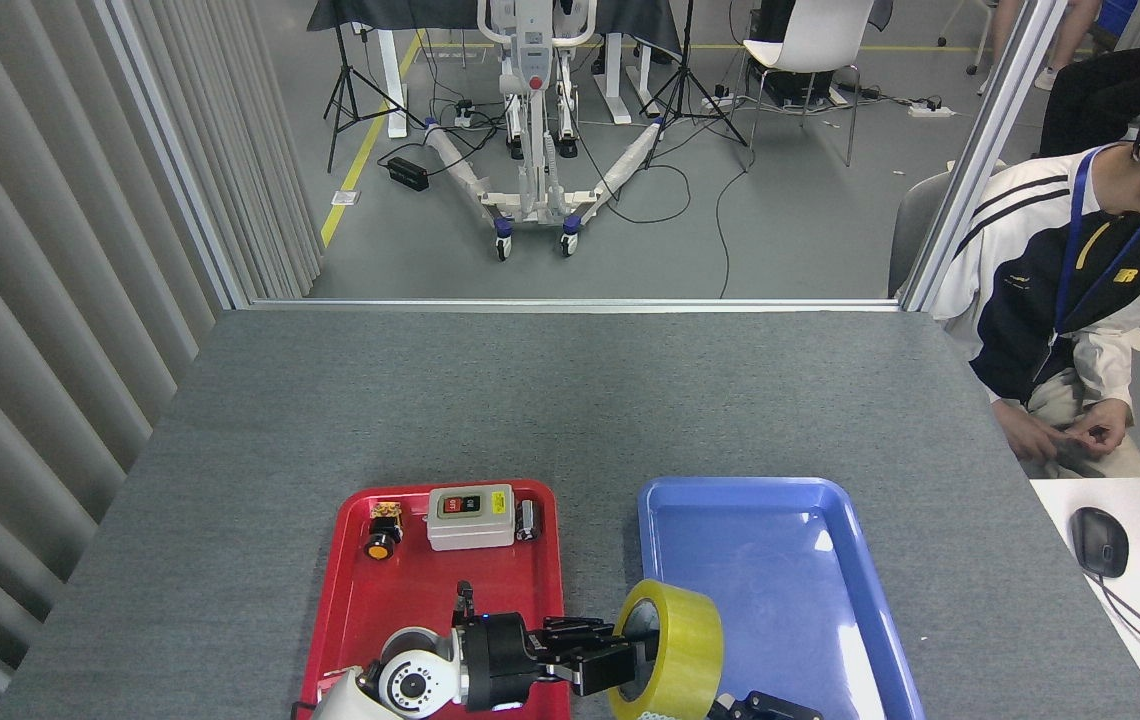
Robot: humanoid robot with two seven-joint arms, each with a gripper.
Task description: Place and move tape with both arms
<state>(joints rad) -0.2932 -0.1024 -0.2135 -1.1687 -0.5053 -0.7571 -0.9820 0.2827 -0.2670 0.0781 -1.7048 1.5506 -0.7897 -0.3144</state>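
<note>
1. Left gripper (620, 665): a black, several-fingered claw at the end of the left arm, reaching rightward from the lower left across the near part of the red tray (350, 590). Its fingers are closed on the tape (675, 650), gripping the left side of the ring at the rim and core opening.

2. Tape, position: held at the right-hand tip of the left gripper, standing on edge. In the head view it overlaps the strip of grey table (570, 400) between the two trays and the near left edge of the blue tray (870, 600). Whether it touches the tray or is held clear of it cannot be told.

3. Tape, appearance: a wide ring of translucent yellow tape. The broad outer band faces right and toward the viewer; the open side, with a pale inner core, faces the gripper. The lower edge is cut off by the bottom of the view.

4. Right gripper (765, 708): only a small dark part shows at the bottom edge, just right of the tape and over the near end of the blue tray. How far it is open cannot be told. It appears to touch the tape.

5. Red tray contents: a grey switch box (470, 516) and a small orange push-button (380, 546) at the far end, well apart from the tape.
</note>
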